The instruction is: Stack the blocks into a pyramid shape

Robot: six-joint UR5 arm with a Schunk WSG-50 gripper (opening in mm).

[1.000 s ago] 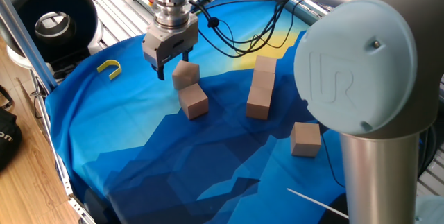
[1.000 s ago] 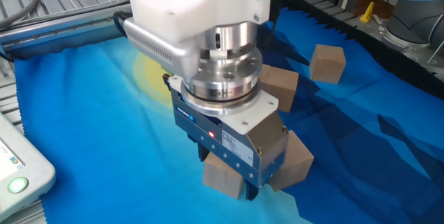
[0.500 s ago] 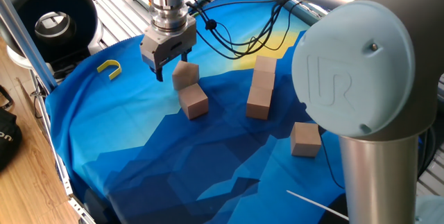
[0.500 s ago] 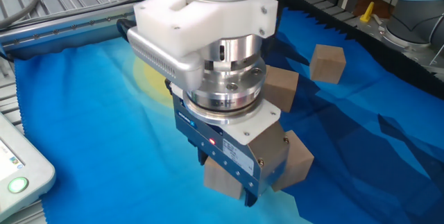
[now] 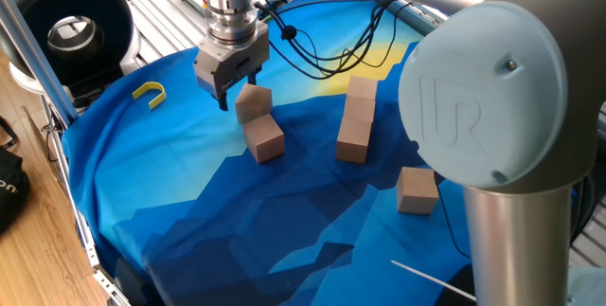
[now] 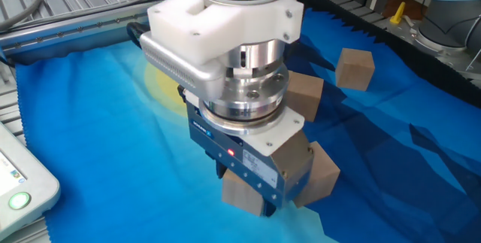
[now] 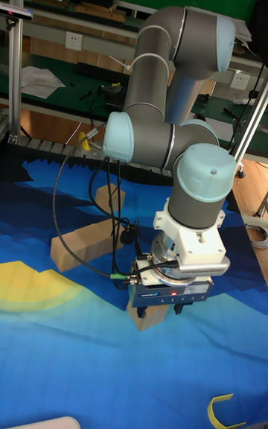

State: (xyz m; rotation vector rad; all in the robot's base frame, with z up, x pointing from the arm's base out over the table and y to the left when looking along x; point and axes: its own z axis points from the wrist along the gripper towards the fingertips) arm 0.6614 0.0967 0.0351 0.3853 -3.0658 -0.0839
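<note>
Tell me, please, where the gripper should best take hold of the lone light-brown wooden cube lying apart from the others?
Grip the lone light-brown wooden cube from above, across two opposite upright faces. It sits flat on the blue cloth with open space all round, so either pair should suit.

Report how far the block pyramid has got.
Done: little; no pyramid stands. Light-brown wooden cubes form a close line; one cube sits alone on the blue cloth.
In hand: the two-finger gripper hangs by a turned cube resting beside another; grasp unclear.
Left: the whole stacking.
</note>
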